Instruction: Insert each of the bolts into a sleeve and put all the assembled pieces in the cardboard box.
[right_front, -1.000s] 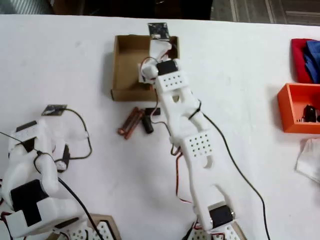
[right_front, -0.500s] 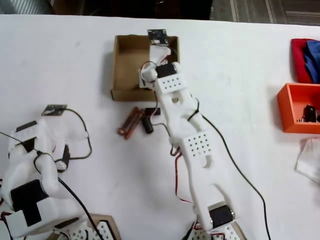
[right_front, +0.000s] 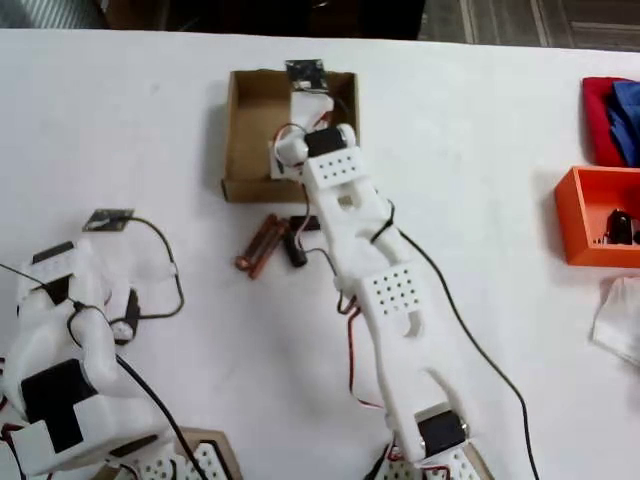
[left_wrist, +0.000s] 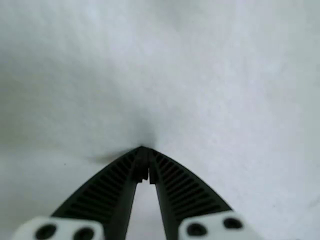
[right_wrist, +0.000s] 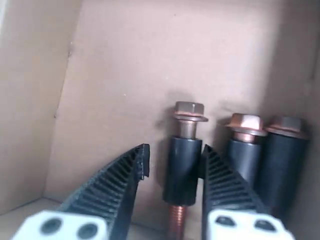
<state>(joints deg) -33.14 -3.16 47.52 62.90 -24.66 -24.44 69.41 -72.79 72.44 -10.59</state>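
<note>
White desk (right_front: 150, 120): I saw right claw (right_wrist: 175, 152) spread astride black sleeve with copper bolt (right_wrist: 182, 172) inside brown cardboard box (right_front: 252, 110); left claw (left_wrist: 142, 151) pressed together.

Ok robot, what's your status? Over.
Left gripper shut, over table. Right gripper open around sleeved bolt in box, two more beside it. Loose bolts, sleeve outside box.

The right tool (right_wrist: 175, 152) sits inside the cardboard box (right_wrist: 100, 75), jaws parted about an assembled piece (right_wrist: 182, 172) that takes up most of the gap. Just off one side of the tool, two more assembled pieces (right_wrist: 280, 150) crowd against the box wall. Off its other side, plain cardboard runs to the wall. Behind the tool, outside the box, loose bolts (right_front: 262, 245) and a sleeve (right_front: 295, 248) lie on the worktop (right_front: 150, 130). The left tool (left_wrist: 142, 162), jaws together, faces open worktop.
</note>
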